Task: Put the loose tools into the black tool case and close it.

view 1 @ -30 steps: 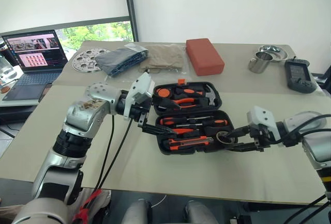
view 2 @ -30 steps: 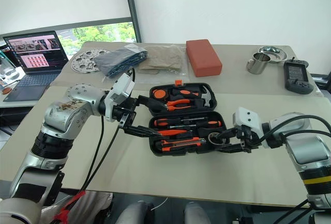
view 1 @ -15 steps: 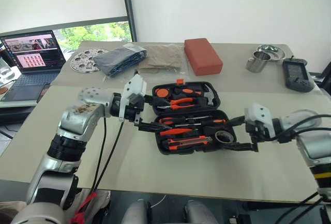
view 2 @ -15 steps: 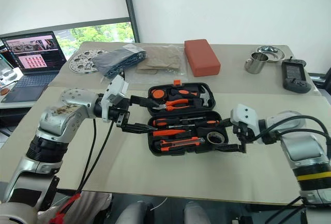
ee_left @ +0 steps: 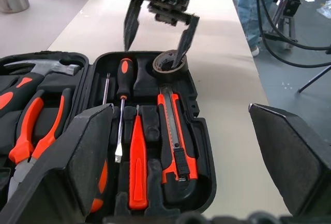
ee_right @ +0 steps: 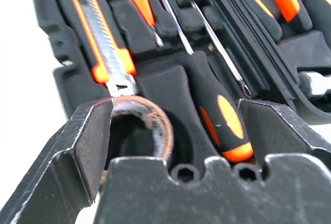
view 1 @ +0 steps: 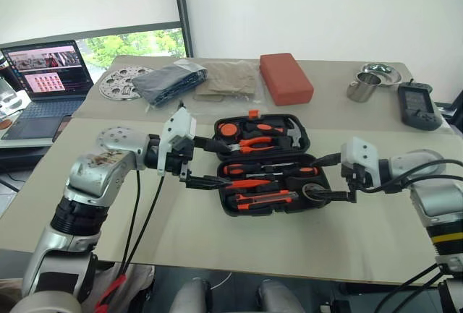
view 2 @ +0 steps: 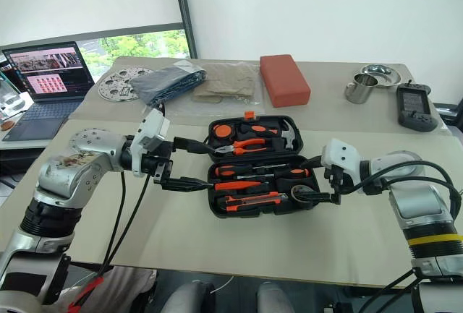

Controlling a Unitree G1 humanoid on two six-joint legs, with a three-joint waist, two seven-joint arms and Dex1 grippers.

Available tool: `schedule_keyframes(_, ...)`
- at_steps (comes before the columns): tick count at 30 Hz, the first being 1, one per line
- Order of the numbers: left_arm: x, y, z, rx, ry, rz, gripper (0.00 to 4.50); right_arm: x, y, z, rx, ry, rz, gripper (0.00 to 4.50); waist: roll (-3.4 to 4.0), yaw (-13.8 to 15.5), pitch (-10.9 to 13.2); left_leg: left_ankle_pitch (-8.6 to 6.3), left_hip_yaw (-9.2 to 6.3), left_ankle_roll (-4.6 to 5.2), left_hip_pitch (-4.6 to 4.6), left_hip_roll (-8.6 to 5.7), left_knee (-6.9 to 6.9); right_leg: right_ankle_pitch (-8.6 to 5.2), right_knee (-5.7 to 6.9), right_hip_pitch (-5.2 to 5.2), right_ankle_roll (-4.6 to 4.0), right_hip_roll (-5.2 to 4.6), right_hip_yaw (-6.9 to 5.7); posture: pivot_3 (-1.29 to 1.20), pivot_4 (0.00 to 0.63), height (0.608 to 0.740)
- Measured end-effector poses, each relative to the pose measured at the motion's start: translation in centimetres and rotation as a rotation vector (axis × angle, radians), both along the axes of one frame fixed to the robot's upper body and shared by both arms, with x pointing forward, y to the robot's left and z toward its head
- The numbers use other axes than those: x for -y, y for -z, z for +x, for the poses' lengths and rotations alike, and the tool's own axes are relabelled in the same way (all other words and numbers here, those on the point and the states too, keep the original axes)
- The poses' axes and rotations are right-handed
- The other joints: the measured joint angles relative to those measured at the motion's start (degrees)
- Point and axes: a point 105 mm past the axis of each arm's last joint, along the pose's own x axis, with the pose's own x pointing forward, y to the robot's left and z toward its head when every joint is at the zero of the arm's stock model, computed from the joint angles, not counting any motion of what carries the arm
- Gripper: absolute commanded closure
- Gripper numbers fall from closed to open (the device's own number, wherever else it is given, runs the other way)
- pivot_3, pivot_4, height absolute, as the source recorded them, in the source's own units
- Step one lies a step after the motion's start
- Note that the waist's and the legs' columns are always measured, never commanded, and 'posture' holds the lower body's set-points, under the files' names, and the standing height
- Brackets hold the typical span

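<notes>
Left wrist view: the tools lie slotted in the open black case [view 1: 266, 165] mid-table, the grey roll [ee_left: 170, 62] at its right end. Right gripper [ee_left: 158, 30] spread wide over the roll, holding nothing; left gripper [view 1: 210, 161] wide, empty, at the case's left end. Next, probably: fold the lid shut. No readable writing.

black tool case [view 1: 316, 184], orange-and-black utility knife [view 1: 264, 198]
</notes>
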Motion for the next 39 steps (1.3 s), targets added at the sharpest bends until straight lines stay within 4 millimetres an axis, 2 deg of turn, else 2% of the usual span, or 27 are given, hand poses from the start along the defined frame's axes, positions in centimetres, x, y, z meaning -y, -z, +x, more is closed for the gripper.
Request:
schedule_keyframes(3,-0.1,-0.1,0.0,0.000,-0.007,-0.004,0.00,0.0,-1.2,-0.4,0.024,-0.017,0.023,0.03,0.00,0.01,0.00,0.00,0.00,0.00,0.01,0.01,0.00,0.00,-0.01,0.00,0.00,0.00,-0.01,0.00,0.150,0.727)
schedule_keyframes(6,-0.3,0.1,0.0,-0.012,-0.016,-0.002,0.00,-0.2,-1.4,-1.3,0.000,-0.033,0.046,0.03,0.00,0.05,0.00,0.00,-0.01,0.00,-0.01,0.00,-0.02,0.00,-0.02,0.00,0.00,0.00,-0.01,0.00,0.150,0.727)
schedule_keyframes(11,-0.2,0.1,-0.4,-0.016,-0.006,-0.011,0.00,-0.9,-0.4,-5.6,-0.204,-0.122,0.045,0.03,0.00,0.46,0.00,0.00,-0.06,0.00,-0.05,-0.02,-0.07,-0.01,-0.06,0.00,0.00,-0.03,-0.03,0.00,0.150,0.727)
schedule_keyframes(13,-0.3,0.1,-0.5,-0.017,-0.006,-0.009,0.00,-0.5,0.6,-7.9,-0.339,-0.123,-0.010,0.03,-0.03,0.74,0.01,0.00,-0.08,0.00,-0.04,-0.02,-0.06,-0.01,-0.09,0.00,0.01,-0.05,-0.03,0.00,0.150,0.727)
schedule_keyframes(16,-0.3,0.2,-0.5,-0.019,-0.007,-0.008,0.00,-0.6,1.0,-9.1,-0.411,-0.121,-0.029,0.03,-0.12,0.40,0.07,0.00,-0.12,0.00,0.01,0.02,-0.06,-0.04,-0.08,0.01,0.05,-0.03,0.02,0.00,0.150,0.727)
schedule_keyframes(20,-0.3,0.2,-0.5,-0.020,-0.005,-0.008,0.00,-0.9,0.9,-8.4,-0.380,-0.095,-0.014,0.03,-0.31,-0.16,0.18,0.00,-0.22,0.00,0.05,0.04,-0.07,-0.13,-0.04,0.00,0.21,0.02,0.02,0.00,0.150,0.727)
schedule_keyframes(25,-0.3,0.2,-0.5,-0.020,-0.004,-0.008,0.00,-1.4,1.3,-6.4,-0.300,-0.023,0.023,0.03,-0.30,-0.03,0.18,0.00,-0.34,0.00,0.00,0.02,-0.06,-0.08,-0.07,-0.03,0.12,0.00,-0.01,0.00,0.150,0.727)
schedule_keyframes(32,-0.3,0.2,-0.5,-0.020,-0.006,-0.006,0.00,-0.9,2.0,-5.9,-0.292,0.017,-0.001,0.03,-0.23,0.32,0.13,0.00,-0.33,0.00,-0.03,-0.02,-0.07,-0.04,-0.09,-0.03,0.06,-0.03,-0.02,0.00,0.150,0.727)
schedule_keyframes(35,-0.4,0.3,-0.5,-0.023,-0.008,-0.006,0.00,-1.1,1.7,-5.6,-0.277,0.015,0.018,0.03,-0.24,0.25,0.14,0.00,-0.34,0.00,-0.02,0.01,-0.07,-0.05,-0.08,-0.03,0.06,-0.01,-0.03,0.00,0.150,0.727)
schedule_keyframes(39,-0.4,0.3,-0.4,-0.023,-0.011,-0.006,0.00,-1.8,0.4,-5.1,-0.233,-0.005,0.072,0.03,-0.27,-0.07,0.16,0.00,-0.35,0.00,0.00,0.02,-0.08,-0.05,-0.06,-0.03,0.06,0.01,-0.03,0.00,0.150,0.727)
